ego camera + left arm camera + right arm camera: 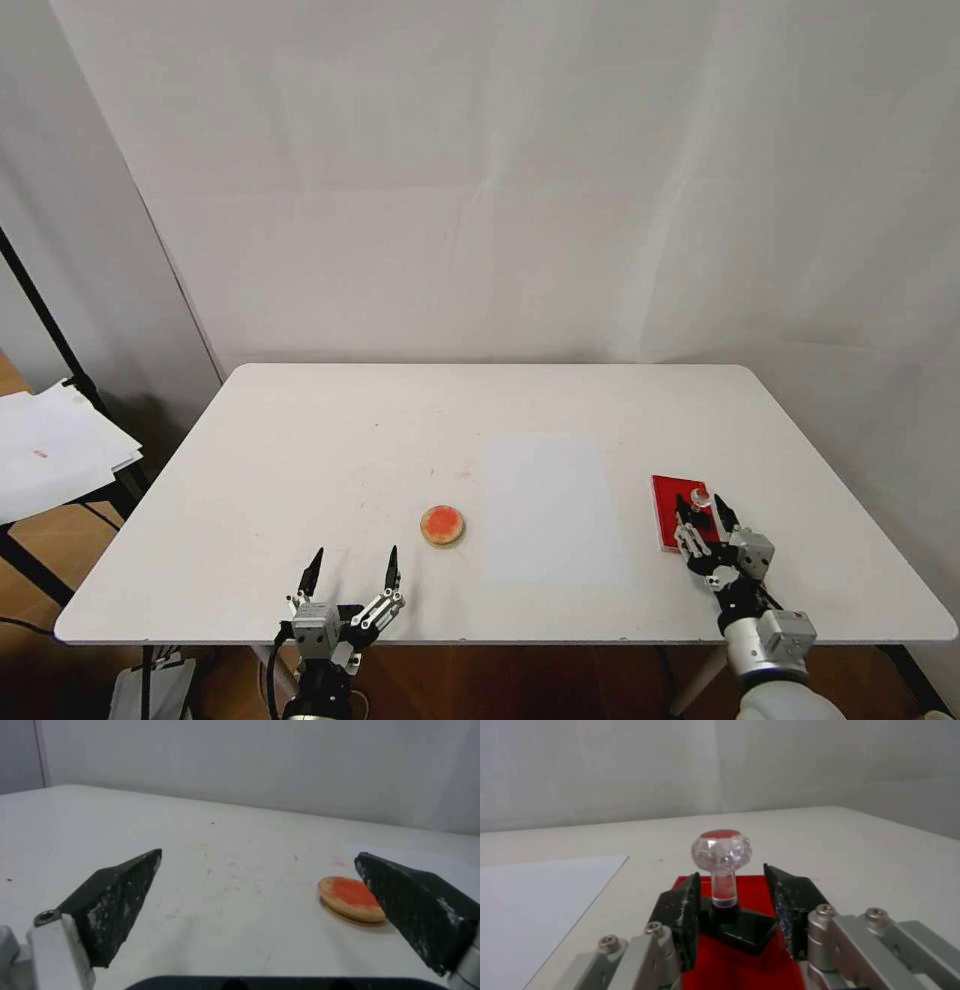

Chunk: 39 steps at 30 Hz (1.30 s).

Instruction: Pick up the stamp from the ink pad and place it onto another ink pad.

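The stamp, a black base under a clear round knob, stands upright on the flat red rectangular ink pad at the table's right. My right gripper reaches over the pad's near edge, and its two black fingers are open on either side of the stamp. The stamp still rests on the red pad. The other ink pad, a small round tan disc with an orange-red centre, lies near the table's middle. My left gripper hovers open at the front edge, to the disc's near left.
A white sheet of paper lies flat between the round disc and the red pad. The white table has faint red smudges beyond the disc. A stack of loose papers sits on a stand off the table's left side.
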### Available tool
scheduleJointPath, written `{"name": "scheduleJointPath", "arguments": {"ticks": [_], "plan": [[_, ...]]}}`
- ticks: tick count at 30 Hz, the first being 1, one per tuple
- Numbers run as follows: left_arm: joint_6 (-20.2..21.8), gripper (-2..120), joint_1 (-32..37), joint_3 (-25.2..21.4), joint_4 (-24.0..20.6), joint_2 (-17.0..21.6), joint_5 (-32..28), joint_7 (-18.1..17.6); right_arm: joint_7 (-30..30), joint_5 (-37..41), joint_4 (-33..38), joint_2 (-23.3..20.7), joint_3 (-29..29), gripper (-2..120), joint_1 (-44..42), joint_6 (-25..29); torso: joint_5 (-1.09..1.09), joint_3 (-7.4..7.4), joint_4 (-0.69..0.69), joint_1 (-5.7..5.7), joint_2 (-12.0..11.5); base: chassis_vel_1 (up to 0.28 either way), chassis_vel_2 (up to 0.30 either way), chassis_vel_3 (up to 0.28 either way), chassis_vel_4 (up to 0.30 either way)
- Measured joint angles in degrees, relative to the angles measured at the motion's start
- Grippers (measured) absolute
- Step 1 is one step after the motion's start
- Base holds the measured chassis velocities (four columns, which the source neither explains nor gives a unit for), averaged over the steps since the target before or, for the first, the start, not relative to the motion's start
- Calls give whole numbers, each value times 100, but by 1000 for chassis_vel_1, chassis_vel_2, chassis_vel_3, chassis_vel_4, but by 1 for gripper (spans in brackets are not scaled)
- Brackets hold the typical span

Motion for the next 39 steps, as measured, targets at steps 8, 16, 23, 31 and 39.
{"name": "scheduleJointPath", "arguments": {"ticks": [8, 16, 23, 31, 39], "plan": [[0, 102, 0, 0, 0, 0, 0, 0, 17, -2, 60, 8, 3, 8, -35, 0, 0, 0, 0, 0, 0, 0, 0, 0, 0], [0, 102, 0, 0, 0, 0, 0, 0, 21, -1, 346, 22, -42, 8, -74, -13, 0, 0, 0, 0, 0, 0, 0, 0, 0], [0, 102, 0, 0, 0, 0, 0, 0, -34, 323, 1049, -209, -464, 8, -122, -200, -2, 0, 0, -1, 0, 0, 0, 0, 0], [0, 102, 0, 0, 0, 0, 0, 0, -82, 365, 800, -393, -1456, 8, 243, -309, 0, 0, 0, -1, 0, 0, 0, 0, 0], [0, 102, 0, 0, 0, 0, 0, 0, -82, 520, 238, -429, -2145, 8, 1087, -367, 0, 0, 1, 0, 0, 0, 0, 0, 0]]}}
